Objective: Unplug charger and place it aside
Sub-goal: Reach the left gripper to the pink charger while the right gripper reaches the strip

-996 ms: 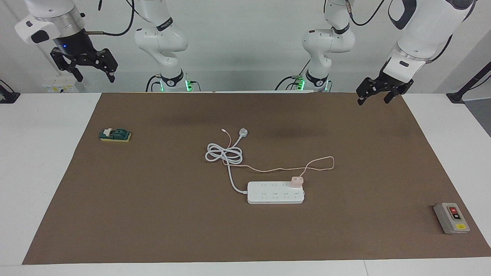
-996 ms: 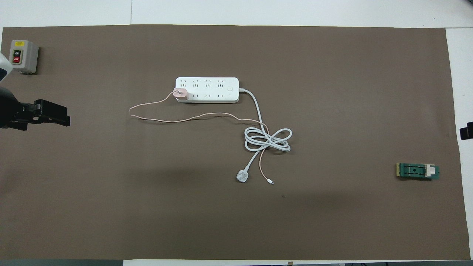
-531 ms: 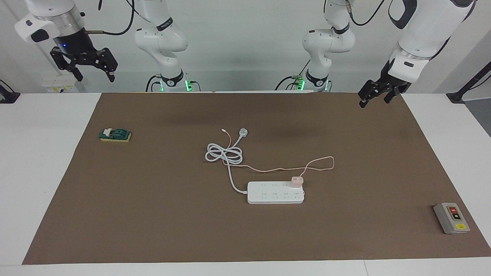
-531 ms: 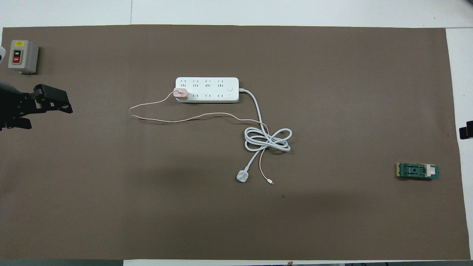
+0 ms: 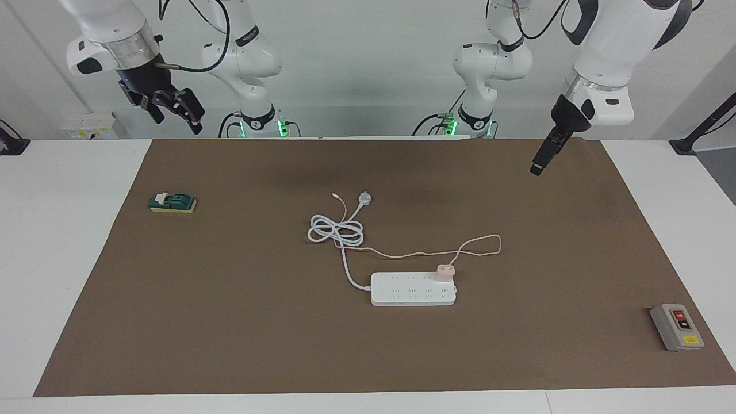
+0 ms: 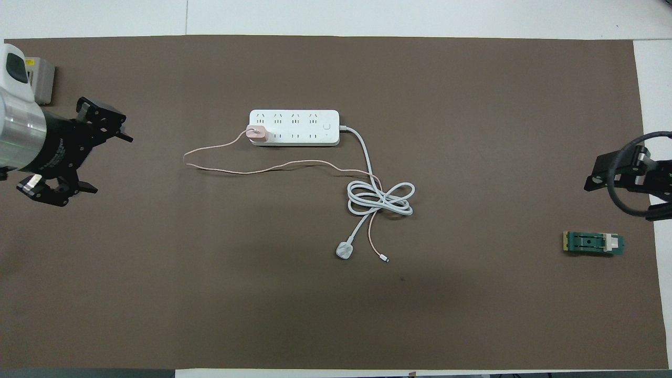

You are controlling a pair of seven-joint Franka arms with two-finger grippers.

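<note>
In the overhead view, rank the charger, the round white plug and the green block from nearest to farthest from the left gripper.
From the left gripper, raised at the left arm's end of the table:
1. The charger, plugged into the power strip at its end toward the left arm.
2. The round white plug, mid-table, nearer the robots than the strip.
3. The green block, at the right arm's end.

Even, bright overhead light; soft diffuse arm shadows on brown mat (image 5: pixel 230 322); sharp focus, perhaps slight edge softness.

Pale-pink cube charger (image 5: pixel 444 271) (image 6: pixel 257 134) plugged upright in power strip (image 5: pixel 413 289) (image 6: pixel 294 127) end socket; thin cable trailing.
</note>
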